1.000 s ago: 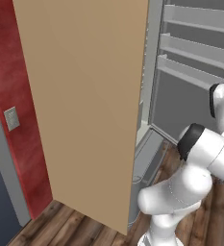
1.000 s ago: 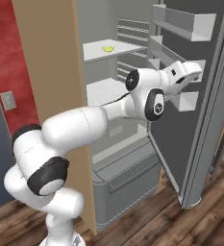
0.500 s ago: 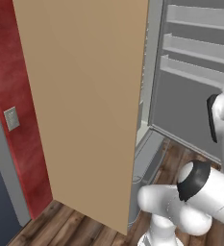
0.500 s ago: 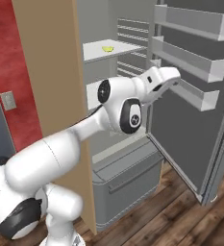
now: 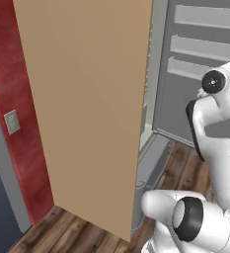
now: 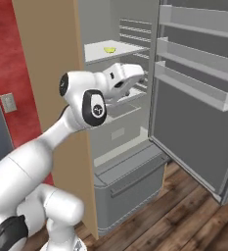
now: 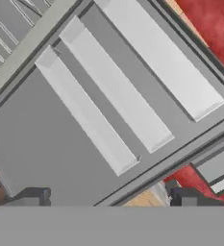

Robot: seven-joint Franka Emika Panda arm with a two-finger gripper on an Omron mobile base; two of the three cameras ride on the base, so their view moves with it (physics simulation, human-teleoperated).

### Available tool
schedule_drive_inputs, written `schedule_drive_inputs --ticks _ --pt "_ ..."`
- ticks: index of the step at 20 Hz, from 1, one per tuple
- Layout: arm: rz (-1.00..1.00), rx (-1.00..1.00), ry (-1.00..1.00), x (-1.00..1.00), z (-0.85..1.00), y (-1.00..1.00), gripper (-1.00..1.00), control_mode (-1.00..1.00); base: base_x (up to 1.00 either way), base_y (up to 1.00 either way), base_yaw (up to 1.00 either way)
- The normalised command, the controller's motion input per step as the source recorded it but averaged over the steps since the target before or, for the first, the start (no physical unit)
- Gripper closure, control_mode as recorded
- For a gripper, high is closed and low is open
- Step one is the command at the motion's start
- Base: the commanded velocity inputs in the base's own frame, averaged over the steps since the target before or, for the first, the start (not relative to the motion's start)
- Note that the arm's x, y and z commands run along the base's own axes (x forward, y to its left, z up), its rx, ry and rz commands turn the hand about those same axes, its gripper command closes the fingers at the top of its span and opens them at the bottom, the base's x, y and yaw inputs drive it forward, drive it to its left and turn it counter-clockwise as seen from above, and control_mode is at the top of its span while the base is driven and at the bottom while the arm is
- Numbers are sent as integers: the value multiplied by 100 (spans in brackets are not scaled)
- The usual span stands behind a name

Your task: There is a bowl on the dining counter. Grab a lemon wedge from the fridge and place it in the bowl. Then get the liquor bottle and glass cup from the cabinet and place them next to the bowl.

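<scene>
Right base view: lemon wedge (image 6: 108,49) on fridge (image 6: 135,122) shelf; hand view: tool (image 7: 108,197) spread, empty

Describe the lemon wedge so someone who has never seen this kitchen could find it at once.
Start at the tall grey fridge standing with its door swung open. Inside, go to the upper white shelf, above the robot's open gripper. The lemon wedge is the tiny yellow-green piece lying there, the one spot of colour among grey and white.
</scene>
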Motion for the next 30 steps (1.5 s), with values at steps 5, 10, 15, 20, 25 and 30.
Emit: schedule_drive_inputs --ticks 5,10,15,20,25,30 --pt "0 27 -19 0 -13 99 -100 -100 0 0 0" --pt "0 39 -15 6 -6 88 -100 -100 0 0 0" --pt "8 58 -9 -6 -13 39 -100 -100 0 0 0" --pt "27 46 -8 -51 -18 6 -100 -100 0 0 0" --pt "25 5 -1 -65 -23 23 -100 -100 0 0 0" --pt "11 0 -1 -58 -4 33 -100 -100 0 0 0"
